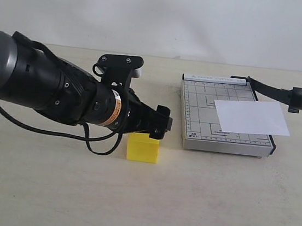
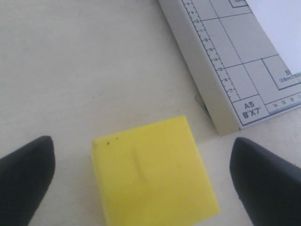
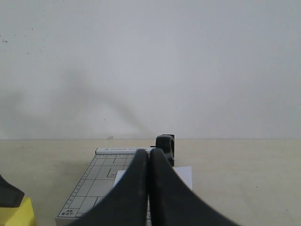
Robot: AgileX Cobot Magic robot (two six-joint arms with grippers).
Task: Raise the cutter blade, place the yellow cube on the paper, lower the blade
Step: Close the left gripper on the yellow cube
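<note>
The yellow cube (image 1: 142, 148) sits on the table, left of the grey cutter base (image 1: 195, 113). My left gripper (image 1: 159, 129) hovers at the cube's top, open. In the left wrist view its fingers (image 2: 26, 176) flank the yellow cube (image 2: 150, 174) with a gap on each side. The white paper (image 1: 252, 117) lies on the base's right part and overhangs its edge. The cutter blade (image 1: 269, 89) stands raised, running from the hinge to the picture's right edge. My right gripper (image 3: 149, 151) is shut, with a black block of the blade (image 3: 165, 147) just past its tips. Whether it touches the blade I cannot tell.
The left arm (image 1: 44, 80) and its cable stretch across the table's left half. The base's ruled corner (image 2: 225, 89) lies close beside the cube. A pale wall stands behind the table's far edge.
</note>
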